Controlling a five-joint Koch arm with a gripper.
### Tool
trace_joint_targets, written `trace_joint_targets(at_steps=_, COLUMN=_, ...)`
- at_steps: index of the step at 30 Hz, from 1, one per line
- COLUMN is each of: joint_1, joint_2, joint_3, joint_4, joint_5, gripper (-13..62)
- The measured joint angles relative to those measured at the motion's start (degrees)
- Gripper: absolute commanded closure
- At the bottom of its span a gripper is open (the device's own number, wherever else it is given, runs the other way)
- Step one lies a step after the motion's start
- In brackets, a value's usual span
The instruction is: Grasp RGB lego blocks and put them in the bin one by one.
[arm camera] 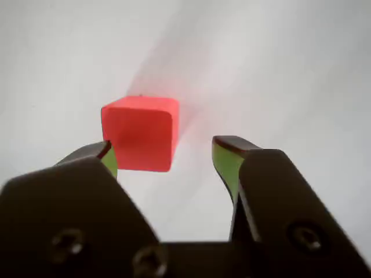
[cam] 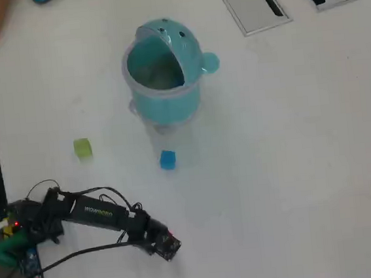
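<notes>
**Red block at the jaw mouth: risks of the first grasp**

Red block [arm camera: 141, 134], left of centre in the wrist view, lies on the white table [cam: 293, 168] just past the gripper [arm camera: 168, 156]; the jaws stand apart and grip nothing; the left green pad [arm camera: 109, 161] is at or nearly at the cube's lower left corner, while the right pad [arm camera: 226, 165] is well clear. Judged hazard: the cube sits off-centre, so closing may push or spin it rather than trap it; a shallow reach may pinch only its near edge, and it could slip free. In the overhead view the arm [cam: 101, 216] occupies the lower left and hides the red cube; the blue block [cam: 168, 159] and green block [cam: 82, 148] lie beyond; the teal bin [cam: 163, 69], upper centre, has a hood that a carried cube could strike.
</notes>
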Motion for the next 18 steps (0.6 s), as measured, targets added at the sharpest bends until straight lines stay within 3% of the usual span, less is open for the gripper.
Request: trace_joint_targets(at_steps=18, joint_1=-3.2, joint_2=-1.5, joint_3=-2.5, joint_4=1.5, joint_5=-1.5, gripper=17.7)
